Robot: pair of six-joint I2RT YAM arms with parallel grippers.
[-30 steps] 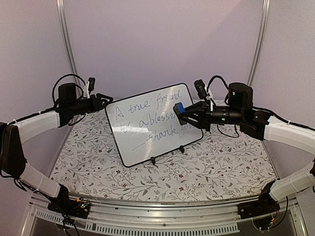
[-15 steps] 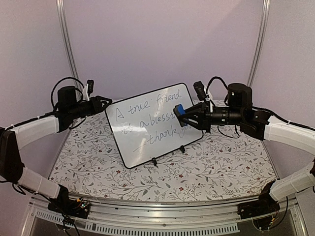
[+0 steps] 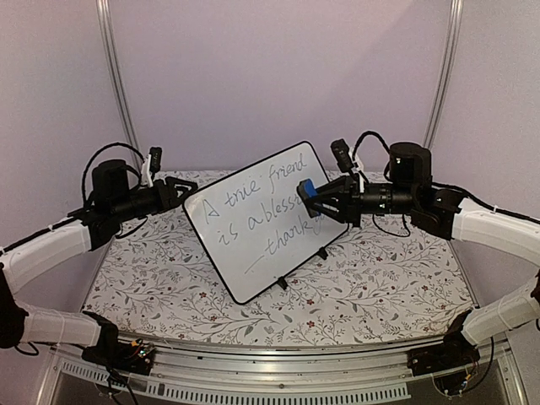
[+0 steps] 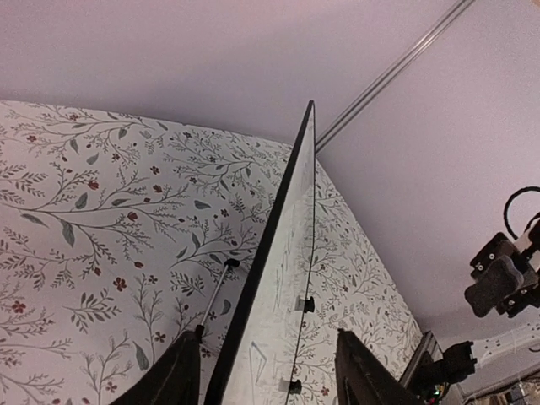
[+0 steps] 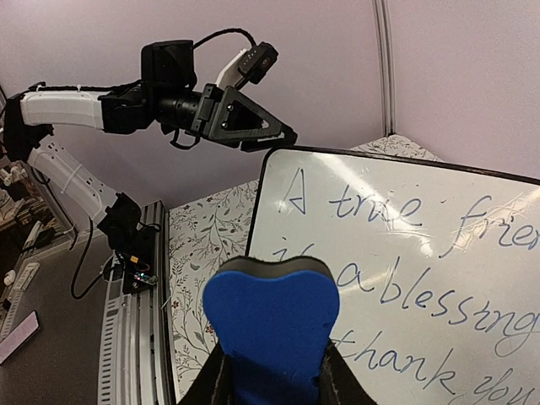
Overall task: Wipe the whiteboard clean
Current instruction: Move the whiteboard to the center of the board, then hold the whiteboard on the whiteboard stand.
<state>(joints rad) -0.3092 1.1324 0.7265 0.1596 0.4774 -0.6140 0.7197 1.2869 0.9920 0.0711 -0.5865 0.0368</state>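
The whiteboard (image 3: 253, 228) stands tilted on the floral table, its writing "A true friend is a blessing thank you" facing the arms. My left gripper (image 3: 187, 187) is at its upper left corner. In the left wrist view the board (image 4: 283, 278) runs edge-on between the two fingers of that gripper (image 4: 268, 371), which are half open. My right gripper (image 3: 314, 202) is shut on a blue eraser (image 3: 310, 187) in front of the board's right part. In the right wrist view the eraser (image 5: 272, 325) sits in that gripper (image 5: 270, 371) before the board (image 5: 405, 253); whether it touches, I cannot tell.
A floral cloth (image 3: 380, 278) covers the table. Purple walls with metal poles (image 3: 443, 76) close in the back and sides. An aluminium rail (image 3: 278, 359) runs along the near edge. The board's small black feet (image 3: 283, 283) rest on the cloth.
The whiteboard has turned and tipped, its lower left corner swinging toward the near edge, with my left gripper moving at its corner. The right gripper and eraser have stayed in place.
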